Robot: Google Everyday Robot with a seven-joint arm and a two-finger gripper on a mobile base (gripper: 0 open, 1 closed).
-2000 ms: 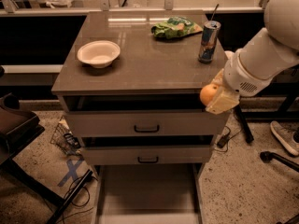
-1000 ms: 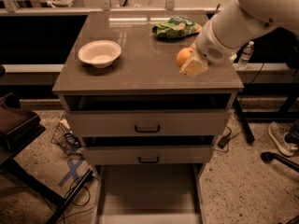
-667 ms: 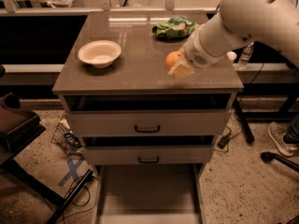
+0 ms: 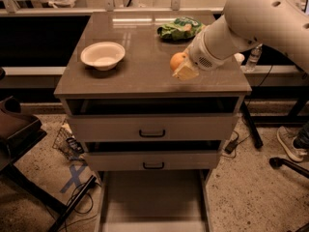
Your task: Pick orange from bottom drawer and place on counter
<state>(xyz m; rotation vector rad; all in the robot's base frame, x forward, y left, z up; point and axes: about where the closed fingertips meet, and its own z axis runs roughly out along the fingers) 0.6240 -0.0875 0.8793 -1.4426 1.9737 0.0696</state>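
Note:
My gripper (image 4: 180, 67) hangs over the right part of the counter (image 4: 140, 66), on the white arm that reaches in from the upper right. It is shut on the orange (image 4: 176, 61), a small round fruit held between the yellowish fingers (image 4: 185, 72) just above the counter top. The bottom drawer (image 4: 153, 199) is pulled out at the foot of the cabinet, and its flat grey floor shows bare.
A white bowl (image 4: 102, 55) sits on the left of the counter. A green bag (image 4: 180, 28) lies at the back right. The two upper drawers (image 4: 152, 128) are shut. A dark chair (image 4: 14, 129) is at the left, cables lie on the floor.
The gripper with the orange rose from beside the cabinet's right edge onto the counter and moved left across it. A can that showed at the back right is now hidden behind the arm.

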